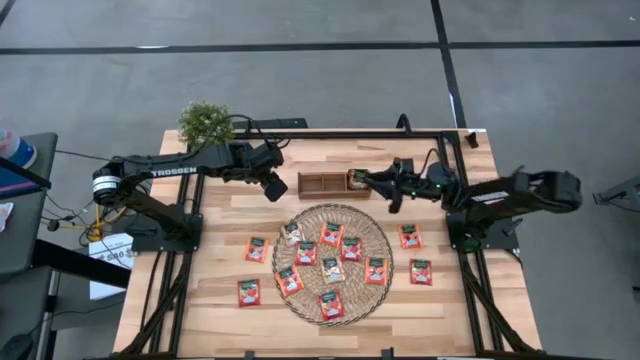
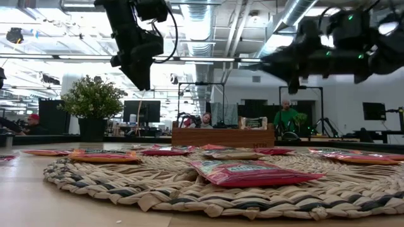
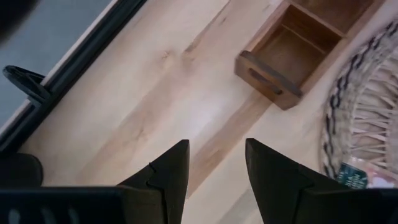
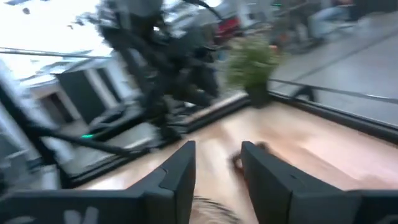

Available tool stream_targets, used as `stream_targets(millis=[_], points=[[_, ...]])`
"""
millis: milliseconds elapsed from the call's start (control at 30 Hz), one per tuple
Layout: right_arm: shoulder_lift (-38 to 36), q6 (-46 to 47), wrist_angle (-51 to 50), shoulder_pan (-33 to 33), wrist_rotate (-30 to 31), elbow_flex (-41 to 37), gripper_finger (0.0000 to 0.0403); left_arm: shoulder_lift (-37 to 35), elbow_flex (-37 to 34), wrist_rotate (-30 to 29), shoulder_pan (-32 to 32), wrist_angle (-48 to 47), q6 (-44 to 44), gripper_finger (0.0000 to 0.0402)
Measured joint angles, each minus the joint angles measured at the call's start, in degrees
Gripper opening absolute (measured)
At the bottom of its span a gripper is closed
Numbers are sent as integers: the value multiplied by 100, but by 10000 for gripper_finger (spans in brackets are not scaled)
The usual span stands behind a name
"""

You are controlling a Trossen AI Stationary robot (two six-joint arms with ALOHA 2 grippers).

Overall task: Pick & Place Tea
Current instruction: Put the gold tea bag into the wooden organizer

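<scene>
Red-orange tea sachets (image 1: 331, 235) lie scattered flat: most on a round woven mat (image 1: 372, 224) at the middle of a light wooden table (image 1: 220, 300), a few on the bare wood to either side of it. One sachet (image 1: 356, 179) already sits in the right-hand compartment of a brown wooden tray (image 1: 322, 183) just behind the mat.

The right gripper (image 1: 368, 180) hangs above that end of the tray. Its fingers stand a little apart with nothing between them. The right wrist view is smeared, so the exact gap is hard to judge.

The left gripper (image 1: 275, 189) hovers over bare table just left of the tray. Its jaws are spread and empty.

Risks, judged from this layout:
- The two grippers are near each other at opposite ends of the tray. If both reach for it or the mat together, they could collide.
- The sachets are thin and flat, and several lie close together on the mat. A pinch may slip off one or lift two.
- The mat's bumpy weave could catch a fingertip.
- A low approach could nudge the light tray.
</scene>
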Motion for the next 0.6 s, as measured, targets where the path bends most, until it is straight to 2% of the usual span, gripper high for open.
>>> stream_targets(millis=[300,467,600], points=[[-1366,14,-1829,1013,-181,281,89,0,0,1,-587,0,-720,150],[-1605,-141,-3245,1538,-179,745,87,0,0,31,-1006,58,-1231,150],[-1617,-204,-3655,1796,-178,976,87,0,0,281,-1383,225,-1386,150]])
